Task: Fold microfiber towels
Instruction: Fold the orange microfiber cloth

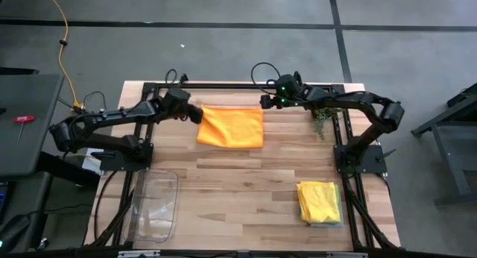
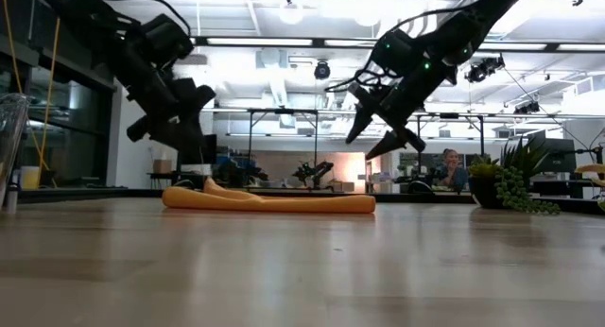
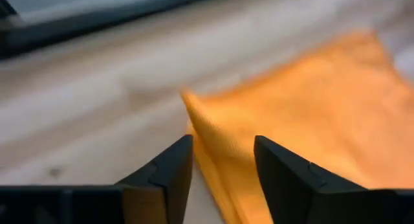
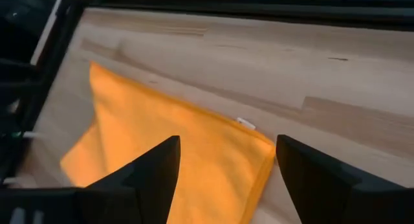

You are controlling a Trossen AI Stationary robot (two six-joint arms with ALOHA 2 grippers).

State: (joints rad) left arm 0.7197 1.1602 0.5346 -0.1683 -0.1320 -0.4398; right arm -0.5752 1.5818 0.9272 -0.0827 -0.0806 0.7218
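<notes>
A pale wooden table [image 1: 238,191] stands on a grey floor, with a bright workshop room visible beyond it in the low view. An orange towel [image 1: 231,127] lies folded flat near the table's far edge. All places here are given relative to this towel. The left gripper [image 1: 195,113] is low at the towel's left end, its two dark fingers [image 3: 169,169] apart on either side of the towel's corner, closing but still open. The right gripper [image 1: 265,101] hangs above the towel's far right corner, raised clear of the cloth, jaws spread wide and empty. Well toward the near right of the towel sits a stack of folded cloths, a yellow towel [image 1: 320,200] on top. A clear plastic tray [image 1: 154,206] lies to the near left. A small green plant [image 1: 320,121] sits to the right.
</notes>
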